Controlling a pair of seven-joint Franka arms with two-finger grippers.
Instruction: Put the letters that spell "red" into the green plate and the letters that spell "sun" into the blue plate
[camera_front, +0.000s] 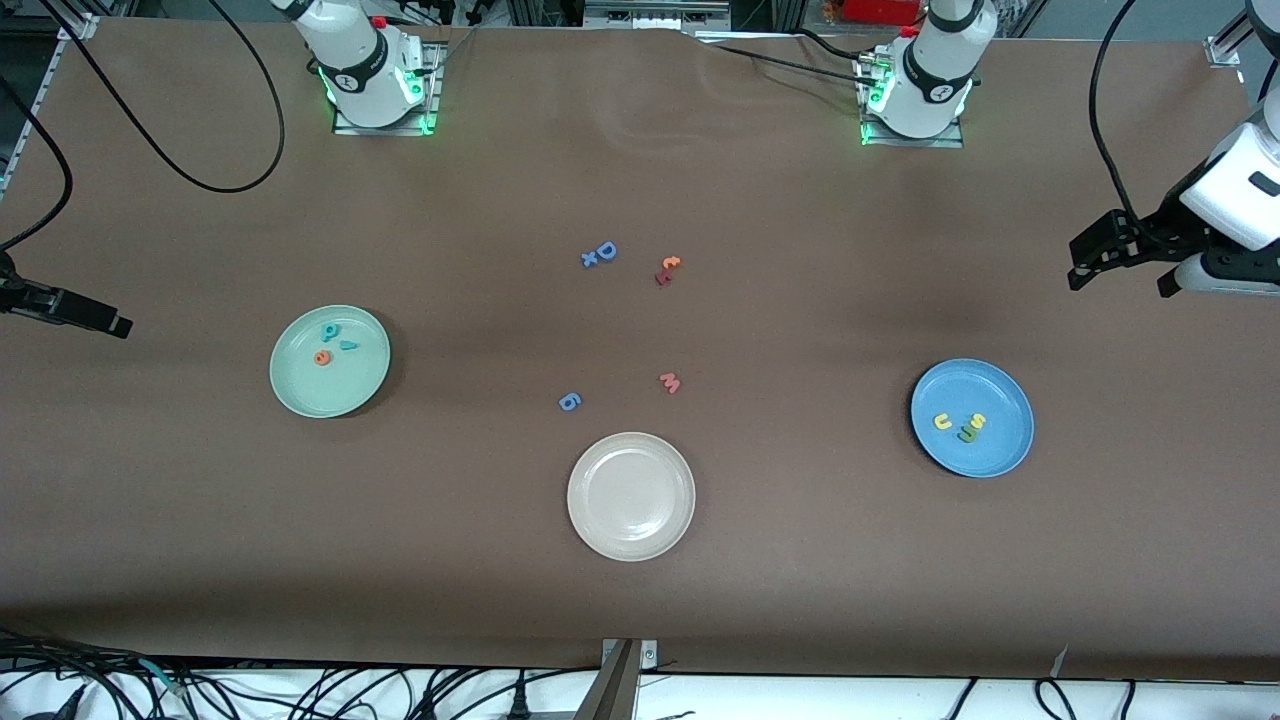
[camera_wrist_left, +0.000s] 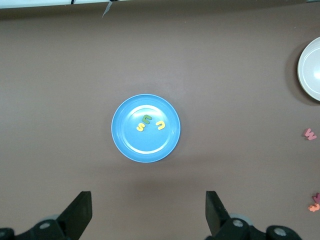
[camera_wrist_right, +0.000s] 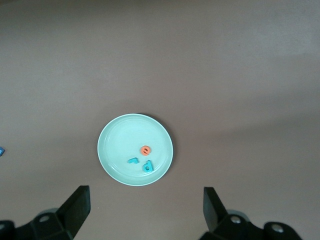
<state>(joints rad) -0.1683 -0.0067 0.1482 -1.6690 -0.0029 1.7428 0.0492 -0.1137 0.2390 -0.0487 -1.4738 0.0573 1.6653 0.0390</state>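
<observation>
Both words look sorted. The green plate (camera_front: 330, 361), toward the right arm's end of the desk, holds the teal d (camera_front: 329, 332), the thin teal r (camera_front: 348, 345) and the orange e (camera_front: 322, 357). The blue plate (camera_front: 972, 417), toward the left arm's end, holds the yellow u (camera_front: 942, 422), the yellow s (camera_front: 978, 420) and the dark green n (camera_front: 967, 435), close together near its middle.

The left claw (camera_front: 1120, 262) hangs high over the desk's edge at its own end, fingers spread and empty (its wrist view looks straight down on the blue plate). The right claw (camera_wrist_right: 145, 212) is likewise spread wide with nothing between its fingers, raised above the green plate.

Judging by this, the placing step is finished; the next move seems to call only for both arms to pull back, leaving the beige plate (camera_front: 631, 495) and spare letters (camera_front: 600, 254) alone.
</observation>
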